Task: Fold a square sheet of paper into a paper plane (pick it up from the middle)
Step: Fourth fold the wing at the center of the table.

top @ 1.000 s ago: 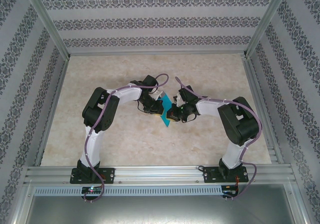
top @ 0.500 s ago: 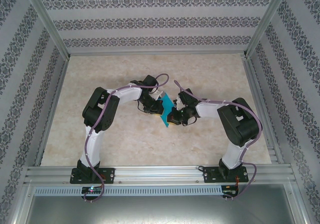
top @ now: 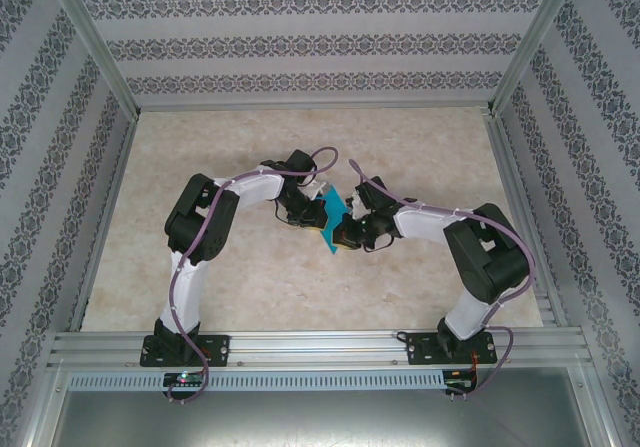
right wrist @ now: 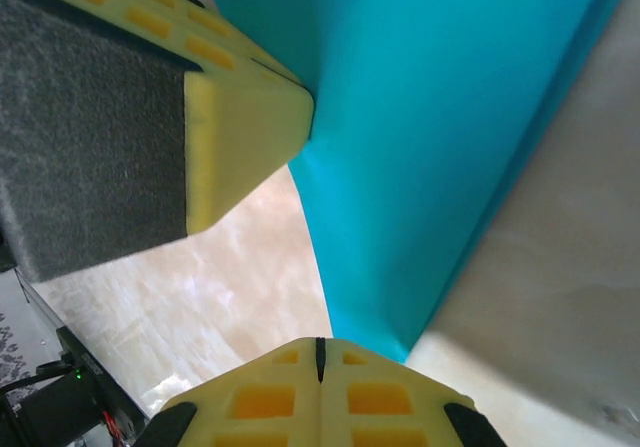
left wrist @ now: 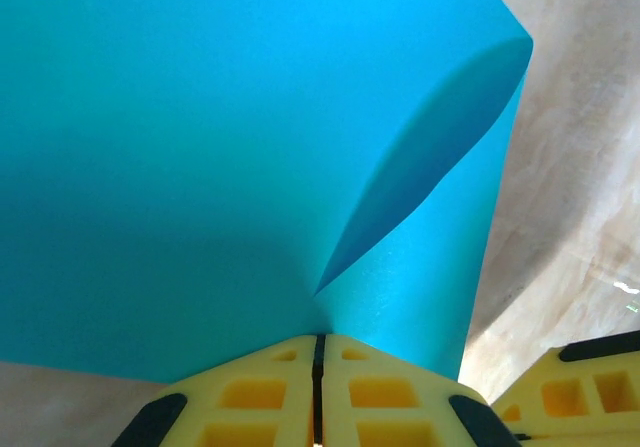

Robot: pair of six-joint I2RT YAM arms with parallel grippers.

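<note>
The square sheet of paper (top: 328, 221) is turquoise and hangs off the table between the two arms. My left gripper (top: 306, 213) is shut on it; in the left wrist view the paper (left wrist: 200, 147) rises from the closed tips of that gripper (left wrist: 318, 339) and bends into a soft fold on the right. My right gripper (top: 344, 235) is shut. In the right wrist view the tip of the right gripper (right wrist: 320, 345) sits against the paper's (right wrist: 440, 137) lower corner, and the sheet passes beside the slit, not into it. The left gripper's fingers (right wrist: 240, 107) pinch the sheet's left side.
The beige marbled table (top: 420, 147) lies under both arms. Metal frame rails (top: 320, 347) run along the near edge, and patterned walls (top: 60, 167) close in the sides and back. A finger of the right gripper (left wrist: 585, 387) shows at the bottom right of the left wrist view.
My right gripper has moved a little left and nearer, up to the paper's lower corner, and its forearm has stretched out. The left arm and the paper have stayed put.
</note>
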